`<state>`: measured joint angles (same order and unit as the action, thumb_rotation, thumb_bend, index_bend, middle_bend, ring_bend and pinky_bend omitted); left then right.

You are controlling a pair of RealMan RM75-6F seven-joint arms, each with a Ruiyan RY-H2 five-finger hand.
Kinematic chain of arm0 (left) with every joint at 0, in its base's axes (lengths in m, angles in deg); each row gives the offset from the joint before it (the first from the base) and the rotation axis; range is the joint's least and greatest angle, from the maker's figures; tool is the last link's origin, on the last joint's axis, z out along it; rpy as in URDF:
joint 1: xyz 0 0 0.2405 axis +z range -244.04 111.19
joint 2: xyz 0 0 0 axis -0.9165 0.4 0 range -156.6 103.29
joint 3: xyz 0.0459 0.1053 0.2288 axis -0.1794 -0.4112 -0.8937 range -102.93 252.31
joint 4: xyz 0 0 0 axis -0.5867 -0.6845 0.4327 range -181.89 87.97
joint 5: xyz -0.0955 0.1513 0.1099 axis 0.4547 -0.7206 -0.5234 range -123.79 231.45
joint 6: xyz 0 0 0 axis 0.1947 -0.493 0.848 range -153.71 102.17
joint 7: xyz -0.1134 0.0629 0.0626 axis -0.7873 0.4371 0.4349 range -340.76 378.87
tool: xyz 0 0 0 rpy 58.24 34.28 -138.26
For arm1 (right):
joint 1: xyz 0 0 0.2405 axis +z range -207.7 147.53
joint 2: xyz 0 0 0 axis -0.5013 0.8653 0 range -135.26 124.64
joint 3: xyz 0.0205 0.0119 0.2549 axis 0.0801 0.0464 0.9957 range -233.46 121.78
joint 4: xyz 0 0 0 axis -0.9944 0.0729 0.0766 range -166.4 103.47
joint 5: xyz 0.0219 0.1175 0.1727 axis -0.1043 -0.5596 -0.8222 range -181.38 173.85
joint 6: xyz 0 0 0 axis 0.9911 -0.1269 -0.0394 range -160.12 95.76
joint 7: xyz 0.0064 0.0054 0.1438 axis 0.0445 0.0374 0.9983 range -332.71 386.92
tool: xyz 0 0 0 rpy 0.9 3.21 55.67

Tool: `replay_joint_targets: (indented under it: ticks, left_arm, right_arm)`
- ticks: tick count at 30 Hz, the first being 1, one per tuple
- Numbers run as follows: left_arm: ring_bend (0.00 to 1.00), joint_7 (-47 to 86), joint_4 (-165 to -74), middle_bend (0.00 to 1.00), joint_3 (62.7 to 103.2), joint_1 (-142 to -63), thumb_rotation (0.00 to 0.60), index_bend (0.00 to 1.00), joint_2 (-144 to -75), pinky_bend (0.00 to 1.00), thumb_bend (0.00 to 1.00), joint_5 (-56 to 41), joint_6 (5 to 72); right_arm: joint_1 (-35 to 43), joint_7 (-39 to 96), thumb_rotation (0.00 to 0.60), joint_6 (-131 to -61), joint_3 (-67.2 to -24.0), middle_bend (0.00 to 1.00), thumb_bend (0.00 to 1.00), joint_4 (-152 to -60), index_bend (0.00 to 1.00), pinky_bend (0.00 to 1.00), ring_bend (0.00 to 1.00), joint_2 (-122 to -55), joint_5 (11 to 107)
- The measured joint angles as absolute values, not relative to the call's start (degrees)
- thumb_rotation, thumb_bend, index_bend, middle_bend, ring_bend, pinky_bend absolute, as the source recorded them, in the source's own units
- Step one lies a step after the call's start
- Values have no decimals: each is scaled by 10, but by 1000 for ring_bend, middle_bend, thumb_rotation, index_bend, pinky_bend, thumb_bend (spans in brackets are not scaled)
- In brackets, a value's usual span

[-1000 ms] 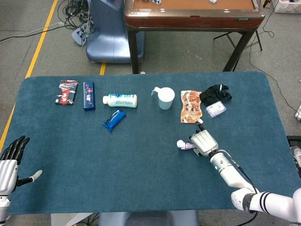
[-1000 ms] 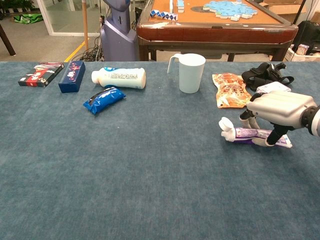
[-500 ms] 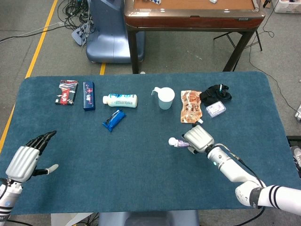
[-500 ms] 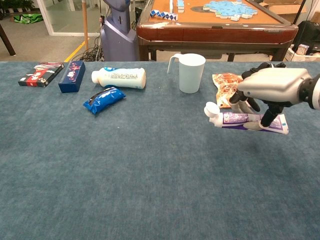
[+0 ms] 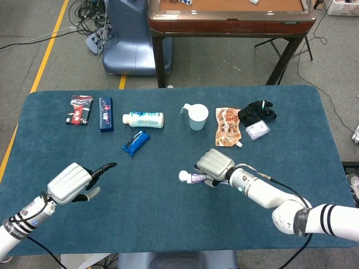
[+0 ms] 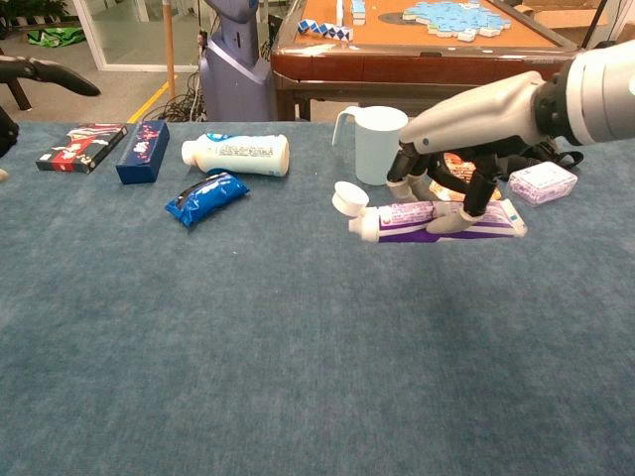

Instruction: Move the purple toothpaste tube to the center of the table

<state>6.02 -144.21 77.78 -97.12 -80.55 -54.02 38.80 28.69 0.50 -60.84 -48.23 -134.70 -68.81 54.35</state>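
Above mid-table, the right robot hand (image 6: 466, 149) grips the purple toothpaste tube (image 6: 437, 220) seemingly level, cap leftward.

1. The head view looks steeply down from above, taking in the whole blue table (image 5: 168, 224).
2. The chest view sits low and close, facing slantwise down across it.
3. Both share the white cup (image 5: 197, 117), tabletop and wooden table (image 6: 427, 59) behind.

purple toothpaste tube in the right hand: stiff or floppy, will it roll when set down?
The purple toothpaste tube hangs nearly level in the right hand without sagging, so it is probably fairly stiff and well filled. Its flat crimped tail should resist rolling, though the round white cap end may pivot slightly. The glossy skin could slip under a light grip.
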Motion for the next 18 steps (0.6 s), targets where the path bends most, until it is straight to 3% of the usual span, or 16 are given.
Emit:
replay_joint_targets:
  ticks: [18]
  left_arm:
    - [833, 106, -1497, 815, 771, -1083, 600, 84, -851, 877, 451, -543, 278]
  right_arm:
    - [421, -22, 600, -639, -520, 792, 741, -1339, 872, 404, 665, -763, 421]
